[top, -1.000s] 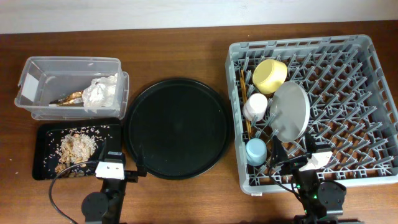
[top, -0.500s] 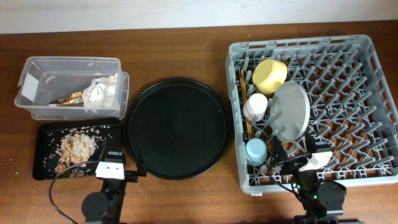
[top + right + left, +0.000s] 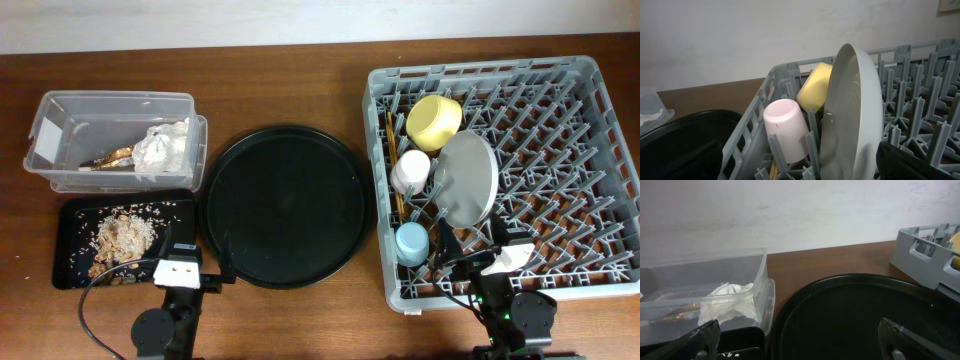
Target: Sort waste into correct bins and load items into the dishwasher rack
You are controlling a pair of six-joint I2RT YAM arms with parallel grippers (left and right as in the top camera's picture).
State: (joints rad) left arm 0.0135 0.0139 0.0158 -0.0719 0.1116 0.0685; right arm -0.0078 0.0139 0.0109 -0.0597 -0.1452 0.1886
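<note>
Lrg square grey plastic dishwasher rack w/ upright pegs (image 3: 590, 200) sits on R side of brown wooden table (image 3: 300, 80). It holds 5 items, all in its L part:
- 1 small yellow bowl (image 3: 434, 121), at far end.
- 1 pink cup (image 3: 785, 129), mid.
- 1 light blue cup (image 3: 411, 243), at near end.
- 1 pale grey-green round plate (image 3: 467, 179), on edge betw. pegs, just R of the cups.
- 1 pair wooden chopsticks (image 3: 391, 140), along L wall.

There are 2 bins on L side:
- Clear rectangular plastic box (image 3: 60, 105) holds 1 crumpled white paper napkin (image 3: 160, 148) + 1 shiny gold-brown wrapper (image 3: 112, 157), touching.
- Flat black rectangular tray (image 3: 70, 215), just in front of the box, holds brownish crumbly food scraps (image 3: 120, 238) in 1 loose heap.

1 lrg round black tray (image 3: 286, 205) lies betw. bins & rack.

2 grippers at near edge:
- Left gripper (image 3: 799, 325): fingers spread wide, gripping nothing, low over near rims of both black trays.
- Right gripper (image 3: 799, 150): fingers also wide apart, gripping nothing, at rack's near edge facing the plate.
</note>
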